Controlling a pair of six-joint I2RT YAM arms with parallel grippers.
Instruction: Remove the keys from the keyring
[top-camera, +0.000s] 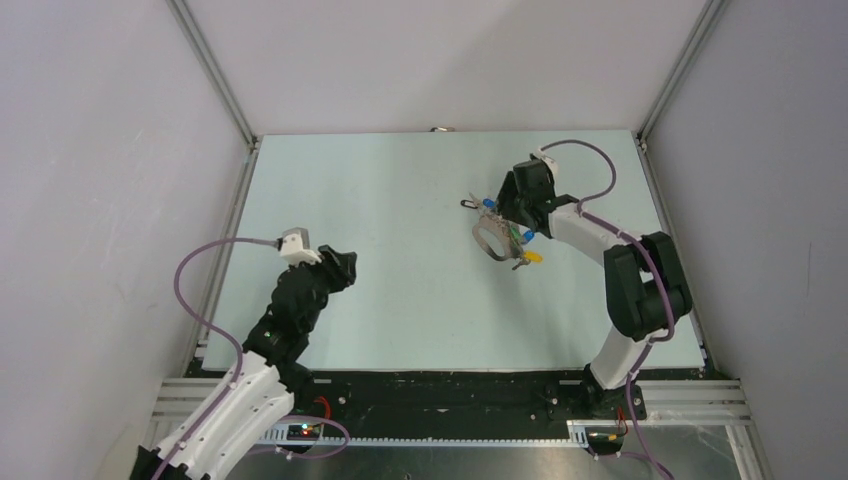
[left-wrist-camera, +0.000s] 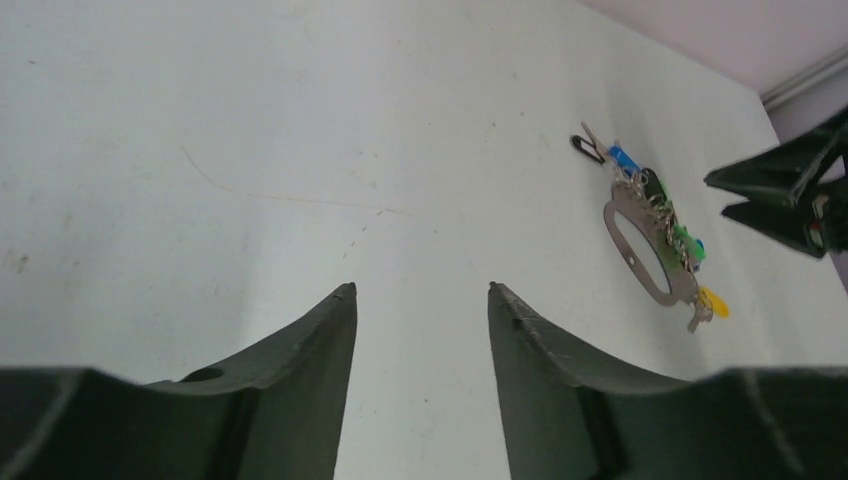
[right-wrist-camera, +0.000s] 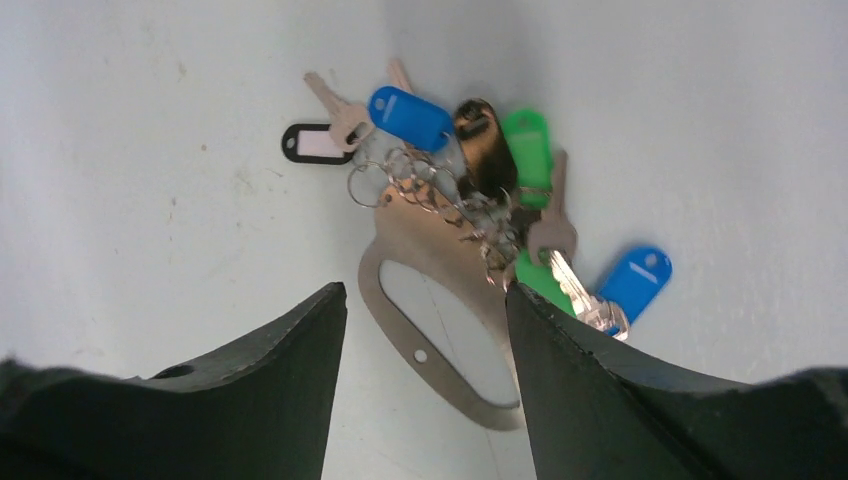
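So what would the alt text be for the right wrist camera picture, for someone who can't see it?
A grey oval keyring lies on a pale table, its silver keys and blue, green and black tags bunched at the far end. The right claw hangs open over it, dark fingers framing the ring.

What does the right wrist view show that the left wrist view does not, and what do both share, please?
Only the right wrist view: the right hand's own open fingers with the keyring between them, and the small wire rings linking the keys in close detail.
Only the left wrist view: the yellow tag at one end of the keyring, the left hand's open fingers, and the right hand seen from outside, close to the bunch.
Both: the keyring, the keys, the black tag and the pale table.
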